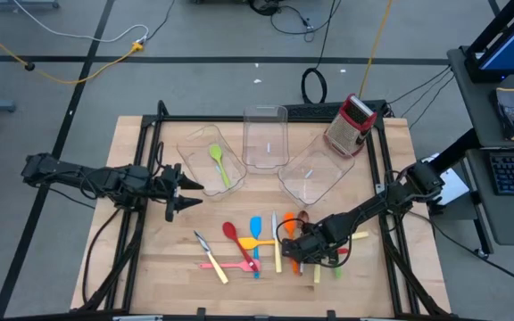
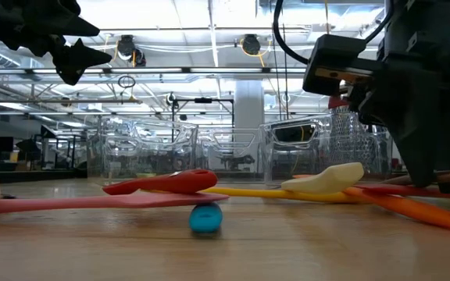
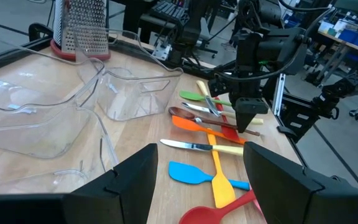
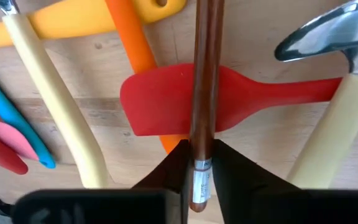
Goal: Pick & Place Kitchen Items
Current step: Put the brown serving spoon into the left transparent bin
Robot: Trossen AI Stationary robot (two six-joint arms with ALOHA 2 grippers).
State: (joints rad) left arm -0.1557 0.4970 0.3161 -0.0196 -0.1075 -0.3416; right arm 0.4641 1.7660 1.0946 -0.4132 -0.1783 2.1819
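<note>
The pale wooden table top (image 1: 150,276) carries three clear plastic bins (image 1: 265,135) in its far half, and the left bin already holds a light green spoon (image 1: 219,163); a red-and-silver box grater (image 1: 351,125) stands at the far right corner. In the near half lies the loose heap of small utensils, among them a red spoon (image 1: 232,234), a blue spatula (image 1: 256,226) and a cream-handled knife (image 1: 276,242). The left gripper (image 1: 175,190) hangs above the table to the left of the bins, its fingers (image 3: 129,180) wide apart and holding nothing. The right gripper (image 1: 298,247) is down in the right part of the heap, so this arm is clearly the nearer one to the work. The thing that matters here is the thin brown spoon handle (image 4: 205,74): in the right wrist view it runs straight away from the pincer, in line with it, and it lies across a red spatula blade (image 4: 160,102) and an orange spatula handle (image 4: 132,43). The near end of the brown handle sits between the two dark fingertips (image 4: 173,163), which stand nearly together against it on both sides. I judge that the pincer has just got hold of the handle, and the coming move should be a lift toward a bin.
</note>
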